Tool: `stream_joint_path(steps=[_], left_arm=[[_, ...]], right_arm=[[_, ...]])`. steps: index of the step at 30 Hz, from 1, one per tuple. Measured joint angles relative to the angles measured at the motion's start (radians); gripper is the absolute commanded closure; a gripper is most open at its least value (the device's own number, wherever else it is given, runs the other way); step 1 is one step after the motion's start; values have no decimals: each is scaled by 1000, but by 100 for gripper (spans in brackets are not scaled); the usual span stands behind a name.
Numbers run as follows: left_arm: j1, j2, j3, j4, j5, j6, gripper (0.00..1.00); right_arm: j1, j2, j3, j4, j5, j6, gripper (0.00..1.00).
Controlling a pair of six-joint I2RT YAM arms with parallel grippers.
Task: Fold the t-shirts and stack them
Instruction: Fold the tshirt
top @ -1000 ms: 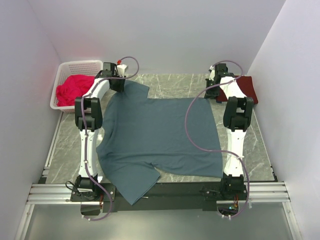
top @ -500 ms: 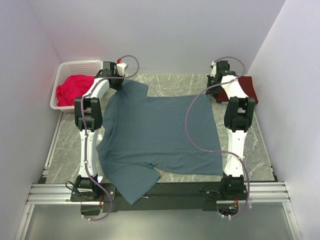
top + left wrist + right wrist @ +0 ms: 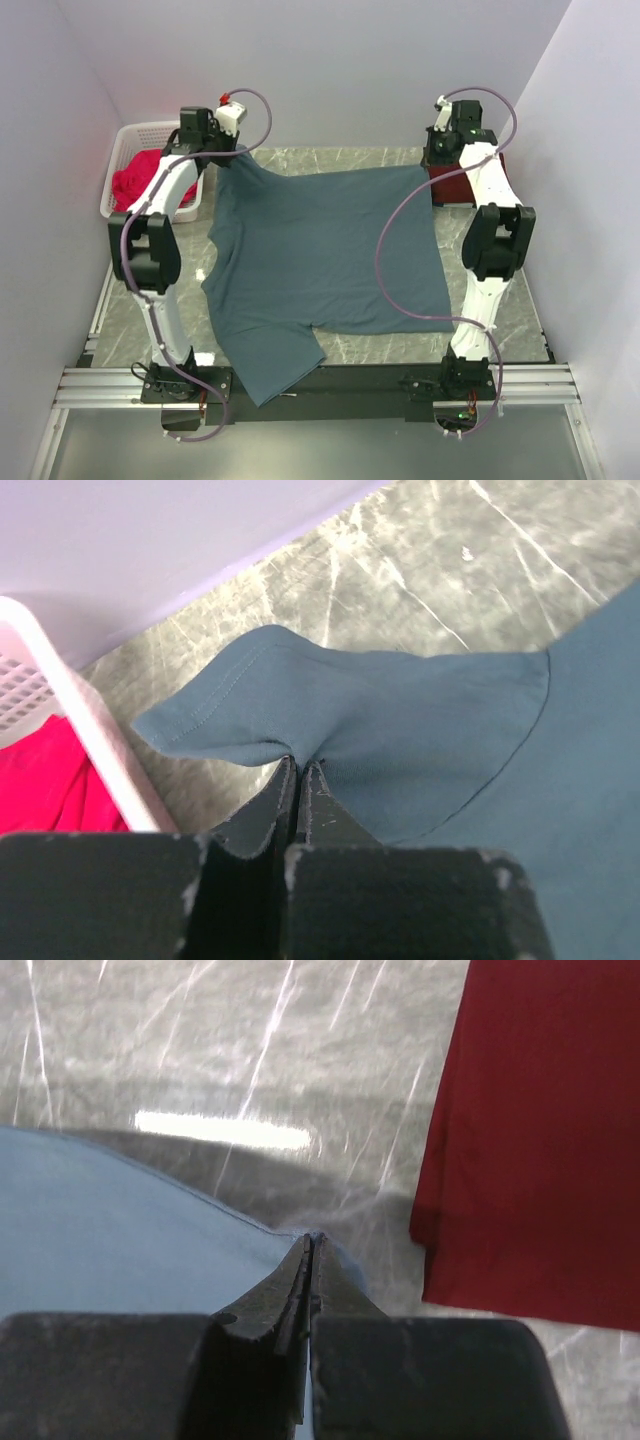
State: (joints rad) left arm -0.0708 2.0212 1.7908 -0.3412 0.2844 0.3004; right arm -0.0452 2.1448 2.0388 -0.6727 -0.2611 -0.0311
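Both grippers are clenched on the blue shirt [image 3: 320,260] — the left gripper [image 3: 298,770] pinches a sleeve fold, the right gripper [image 3: 312,1245] only a thin hem corner. That shallow bite could slip under a hard pull. The shirt lies spread on the table [image 3: 340,160], its near sleeve past the front edge. The basket [image 3: 150,130] crowds the left gripper, the maroon shirt [image 3: 520,1140] the right — open room lies nearward.

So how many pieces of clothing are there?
3: blue-grey shirt spread on the table, maroon one folded far right, red cloth in the basket, maybe hiding more.
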Motion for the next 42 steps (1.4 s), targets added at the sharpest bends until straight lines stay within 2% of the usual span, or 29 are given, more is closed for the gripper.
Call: stream_joint_path(steps=[7, 16, 26, 38, 39, 40, 41, 42], left_arm=[[0, -180, -206, -2, 24, 36, 100], [0, -360, -458, -8, 23, 31, 100], [-18, -447, -618, -16, 3, 18, 100], [-58, -505, -821, 5, -59, 10, 99], [-62, -503, -837, 6, -65, 10, 94], [-64, -497, -848, 3, -68, 11, 82], [-67, -491, -853, 0, -69, 19, 74], [-69, -483, -854, -6, -69, 24, 65]], right_arm=[[-6, -97, -147, -1, -11, -37, 100], [-26, -163, -257, 3, -25, -72, 100], [-30, -174, -446, 16, -25, -119, 100], [-58, -200, -539, 40, -23, -158, 100], [-58, -200, -543, 39, -24, -163, 100], [-58, -198, -548, 40, -25, -169, 100], [-58, -198, -553, 39, -26, -174, 99], [-58, -196, -555, 32, -28, -180, 94]])
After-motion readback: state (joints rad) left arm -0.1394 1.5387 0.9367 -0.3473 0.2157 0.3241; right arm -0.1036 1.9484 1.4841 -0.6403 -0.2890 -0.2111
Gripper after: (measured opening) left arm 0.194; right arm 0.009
